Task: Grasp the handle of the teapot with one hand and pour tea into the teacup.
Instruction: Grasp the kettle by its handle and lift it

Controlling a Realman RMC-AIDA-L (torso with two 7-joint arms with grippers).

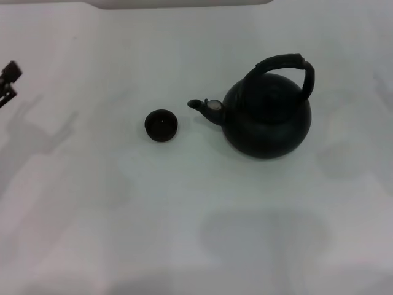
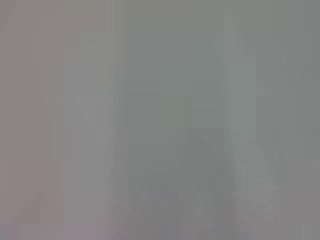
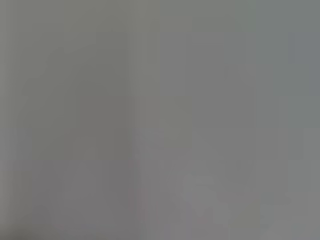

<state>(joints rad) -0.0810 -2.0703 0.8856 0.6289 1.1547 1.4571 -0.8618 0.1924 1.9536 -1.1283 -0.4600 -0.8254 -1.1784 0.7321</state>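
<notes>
In the head view the dark teapot (image 1: pixel 266 120) stands upright on the white table, right of centre. Its thick black arched handle (image 1: pixel 284 66) rises over its top. Its short spout (image 1: pixel 206 107), with a pale metallic spot, points left at the teacup (image 1: pixel 161 125). The teacup is a tiny dark bowl-shaped cup a short gap left of the spout. My left gripper (image 1: pixel 8 81) shows only as a dark tip at the far left edge, well away from both. My right gripper is out of view. Both wrist views show only plain grey.
The white table (image 1: pixel 196 215) spreads all around the pot and cup. A pale raised edge (image 1: pixel 184 3) runs along the back of the table. Soft arm shadows lie on the left and lower right.
</notes>
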